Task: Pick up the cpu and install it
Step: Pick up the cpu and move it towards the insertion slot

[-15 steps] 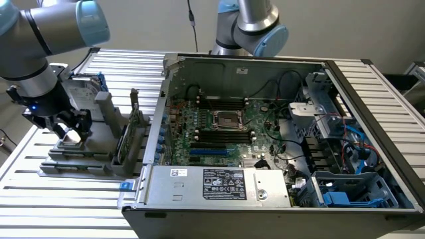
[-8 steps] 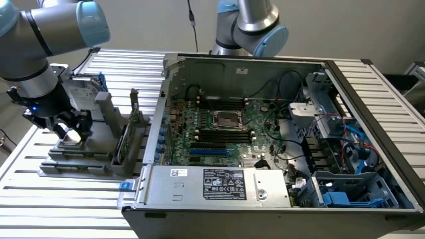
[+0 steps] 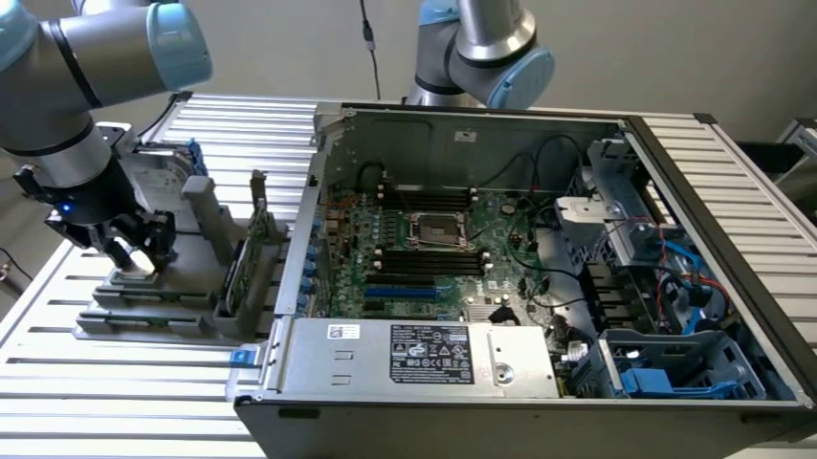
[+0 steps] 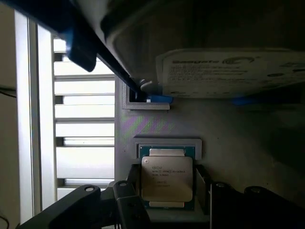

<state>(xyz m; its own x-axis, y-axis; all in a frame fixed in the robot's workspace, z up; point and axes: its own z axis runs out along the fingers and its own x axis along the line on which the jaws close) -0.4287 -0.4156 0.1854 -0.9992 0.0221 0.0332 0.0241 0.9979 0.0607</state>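
Observation:
The cpu [image 4: 167,177], a small square chip with a silvery lid on a green edge, lies flat in a pocket of the grey holder [image 4: 228,143]. My gripper [image 4: 167,193] is lowered over it, with one dark finger [image 4: 129,202] on each side of the chip, close to its edges. The jaws are open, and I cannot tell whether they touch the chip. In the exterior view the gripper [image 3: 138,256] is down on the grey holder [image 3: 153,306] at the exterior view's left, outside the computer. The empty processor socket [image 3: 431,229] sits in the middle of the motherboard.
A silver hard drive [image 4: 228,71] stands in the holder just beyond the chip. A green circuit card stands upright in the holder, on the side near the case. The open computer case [image 3: 715,191] lies on a slatted metal table [image 3: 115,392]. Another arm [image 3: 479,48] rises behind the case.

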